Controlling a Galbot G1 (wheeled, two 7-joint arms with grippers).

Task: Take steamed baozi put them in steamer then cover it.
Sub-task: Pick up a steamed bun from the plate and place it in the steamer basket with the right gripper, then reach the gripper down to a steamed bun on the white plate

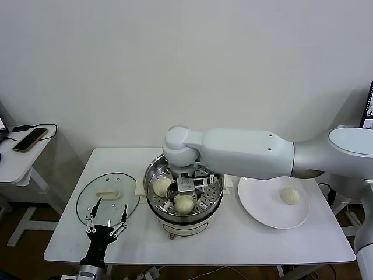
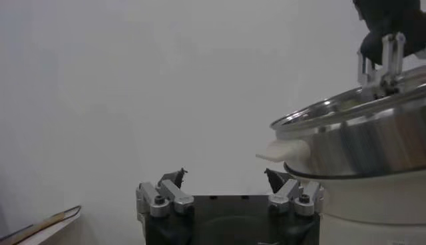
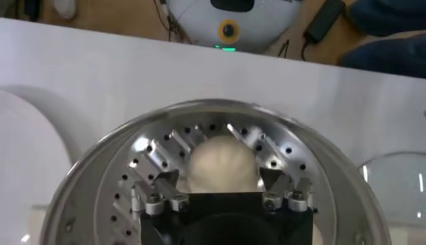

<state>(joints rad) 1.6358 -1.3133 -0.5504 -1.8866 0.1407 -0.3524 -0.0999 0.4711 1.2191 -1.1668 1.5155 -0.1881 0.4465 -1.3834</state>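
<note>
We count two buns (image 1: 161, 186) in steamer (image 1: 152, 175); right end effector (image 3: 217, 176) spread around third there; one bun (image 1: 289, 195) left on plate (image 1: 259, 210); lid (image 1: 87, 198) off on counter (image 1: 233, 242); left end effector (image 1: 105, 221) spread, idle.

White table (image 1: 303, 245): cover (image 1: 108, 194), steamer (image 1: 184, 204), plate (image 1: 262, 211).

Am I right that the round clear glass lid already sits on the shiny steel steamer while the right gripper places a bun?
Not quite. The head view shows the clear glass lid lying on the table beside the shiny steel steamer; the right gripper does reach inside.
</note>
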